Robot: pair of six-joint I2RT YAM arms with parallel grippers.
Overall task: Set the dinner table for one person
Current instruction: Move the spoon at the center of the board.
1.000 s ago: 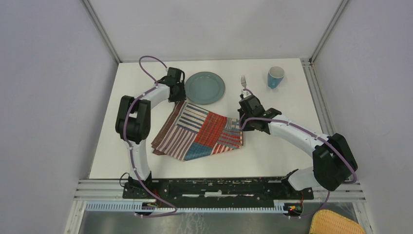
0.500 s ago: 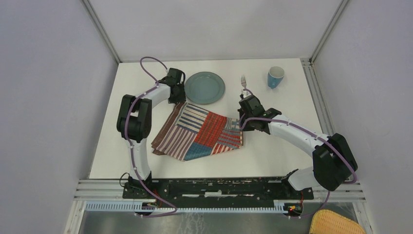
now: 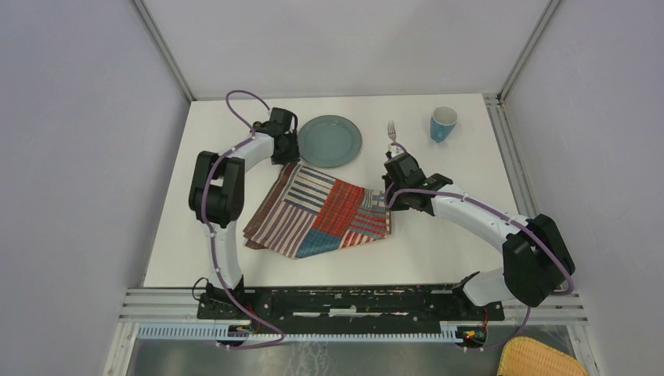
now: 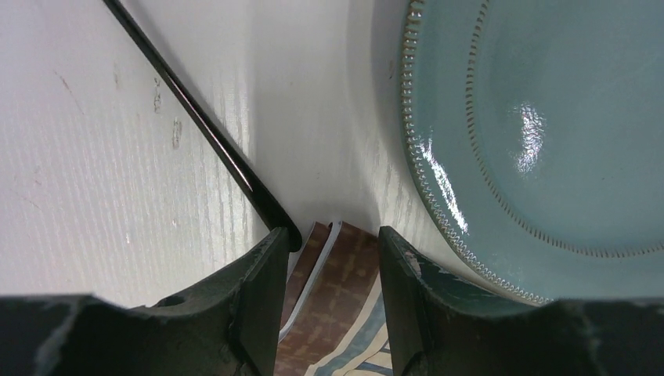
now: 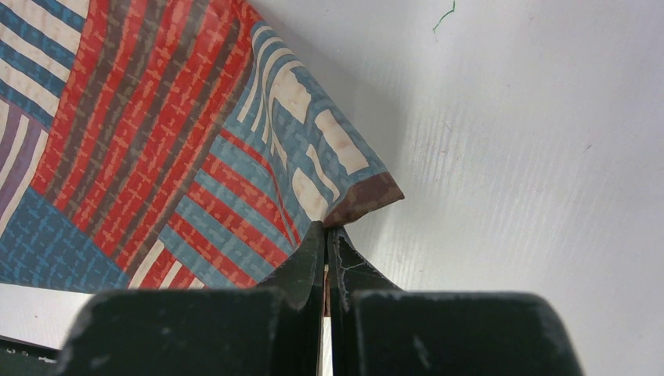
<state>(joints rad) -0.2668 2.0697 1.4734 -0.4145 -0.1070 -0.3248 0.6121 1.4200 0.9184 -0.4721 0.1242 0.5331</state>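
The dinner table (image 3: 458, 243) is a white tabletop. A striped patchwork placemat (image 3: 317, 210) lies rumpled at its middle. My left gripper (image 3: 284, 154) is open, its fingers astride the placemat's far left corner (image 4: 338, 262), beside the teal plate (image 4: 548, 133). My right gripper (image 3: 389, 196) is shut on the placemat's right corner (image 5: 362, 200) and holds it just off the table. The teal plate (image 3: 330, 141), a fork (image 3: 391, 131) and a blue cup (image 3: 443, 124) stand along the far side.
A thin black rod (image 4: 196, 129) lies on the table and runs up to my left finger. Metal rails edge the table, and grey walls close it in on three sides. A wicker basket (image 3: 540, 359) sits off the table at the near right.
My left wrist has shifted slightly at the placemat's far corner. My right arm and the placemat have not visibly moved.
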